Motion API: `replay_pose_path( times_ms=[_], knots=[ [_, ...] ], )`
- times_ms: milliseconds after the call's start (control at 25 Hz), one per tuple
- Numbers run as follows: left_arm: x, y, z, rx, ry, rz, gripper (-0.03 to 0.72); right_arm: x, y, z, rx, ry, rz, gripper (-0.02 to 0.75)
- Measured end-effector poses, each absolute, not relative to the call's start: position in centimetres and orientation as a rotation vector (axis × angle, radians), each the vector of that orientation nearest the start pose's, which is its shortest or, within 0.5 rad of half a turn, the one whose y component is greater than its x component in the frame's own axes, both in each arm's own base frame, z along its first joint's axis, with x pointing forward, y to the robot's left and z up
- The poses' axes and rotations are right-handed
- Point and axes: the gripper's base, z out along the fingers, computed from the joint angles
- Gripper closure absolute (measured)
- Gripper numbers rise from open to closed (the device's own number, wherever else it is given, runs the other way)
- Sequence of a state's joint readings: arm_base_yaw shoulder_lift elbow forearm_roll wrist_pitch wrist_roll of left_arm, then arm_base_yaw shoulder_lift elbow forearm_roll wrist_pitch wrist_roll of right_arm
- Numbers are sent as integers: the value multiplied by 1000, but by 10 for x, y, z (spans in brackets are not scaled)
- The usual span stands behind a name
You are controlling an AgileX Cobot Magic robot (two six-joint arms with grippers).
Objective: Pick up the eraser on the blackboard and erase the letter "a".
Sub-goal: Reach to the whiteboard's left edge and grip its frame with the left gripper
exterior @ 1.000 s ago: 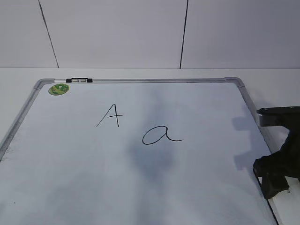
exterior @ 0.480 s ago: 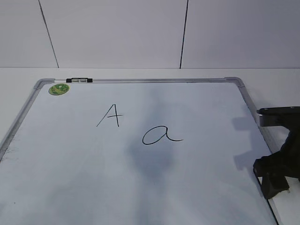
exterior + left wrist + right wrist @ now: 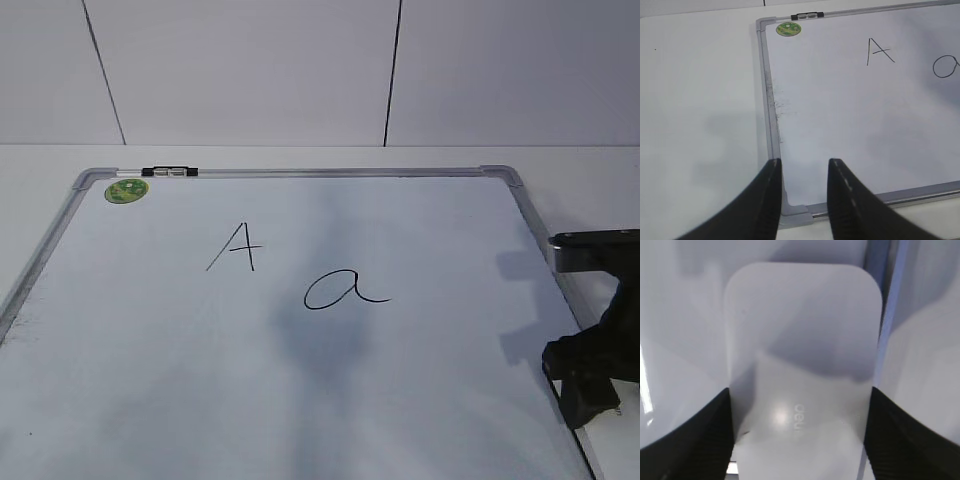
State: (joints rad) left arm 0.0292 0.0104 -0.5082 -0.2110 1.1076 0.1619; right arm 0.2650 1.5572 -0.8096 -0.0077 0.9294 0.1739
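Your right fingers [image 3: 800,440] sit one on each side of the eraser [image 3: 802,360] — the white block with small grey letters on top fills the gap from one finger to the other. Both fingers touch its long sides, so they hold it. The eraser points straight out past the fingertips, over the whiteboard [image 3: 150,400], with the board's frame just to the right of the fingers. From the outside camera you see the right arm at the board's right edge, but the eraser itself is hidden there.

The letter "a" [image 3: 344,288] is well apart from your right fingers, out to their left near the middle of the board. The capital "A" [image 3: 235,247] is further left still, and a round green magnet [image 3: 126,190] sits in the far left corner.

Your left fingers [image 3: 802,172] stand a little apart and hold nothing — they hang over the board's near left corner, with the bare tabletop [image 3: 695,100] to their left.
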Motion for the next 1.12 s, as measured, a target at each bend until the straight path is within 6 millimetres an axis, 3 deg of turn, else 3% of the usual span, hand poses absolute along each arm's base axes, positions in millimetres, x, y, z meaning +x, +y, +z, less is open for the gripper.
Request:
replay_pose_path(
  times_ms=[400, 1120],
  knots=[
    [-7, -17, 277, 153, 2072, -138, 454, 230, 62, 184, -145, 3184, -16, 164],
    [-7, -17, 277, 153, 2072, -138, 454, 201, 57, 236, -124, 3068, 59, 165]
  ],
)
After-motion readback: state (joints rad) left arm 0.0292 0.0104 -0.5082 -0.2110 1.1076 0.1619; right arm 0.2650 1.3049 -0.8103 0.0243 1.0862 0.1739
